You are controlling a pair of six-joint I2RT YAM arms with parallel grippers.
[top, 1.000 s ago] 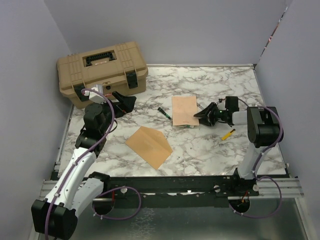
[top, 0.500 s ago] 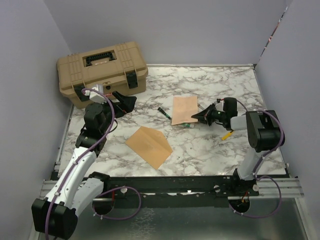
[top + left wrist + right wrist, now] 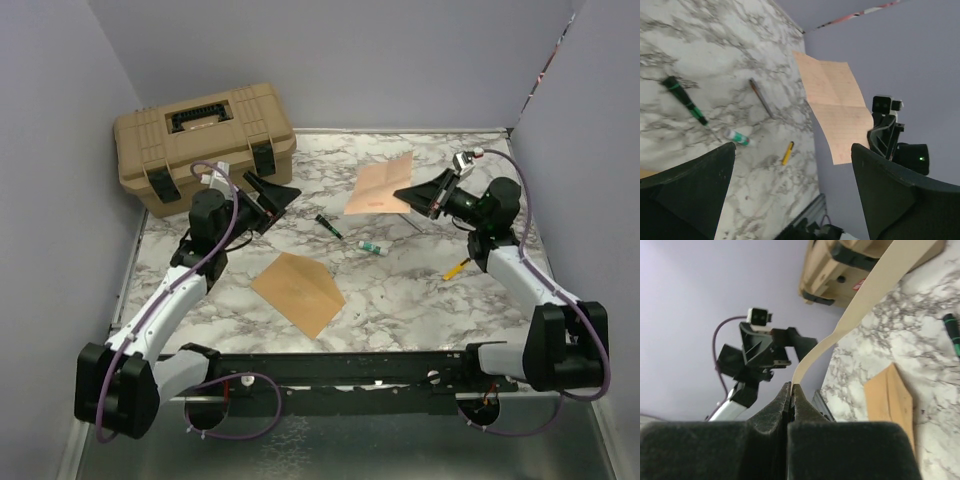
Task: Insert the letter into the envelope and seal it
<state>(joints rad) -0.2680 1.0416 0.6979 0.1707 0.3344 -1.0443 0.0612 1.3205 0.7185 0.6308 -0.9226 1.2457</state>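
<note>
One edge of the letter (image 3: pixel 383 186) is pinched between the clenched jaws of the right gripper (image 3: pixel 400 194), so the sheet is held clear of the table (image 3: pixel 420 290), beyond the envelope (image 3: pixel 298 292) and to its right, curving away from the grip. The envelope lies flat, with nothing yet slid into it. The left gripper (image 3: pixel 276 200) is spread wide and empty beyond the envelope's left side, seemingly on its way to take the letter's free left edge.
</note>
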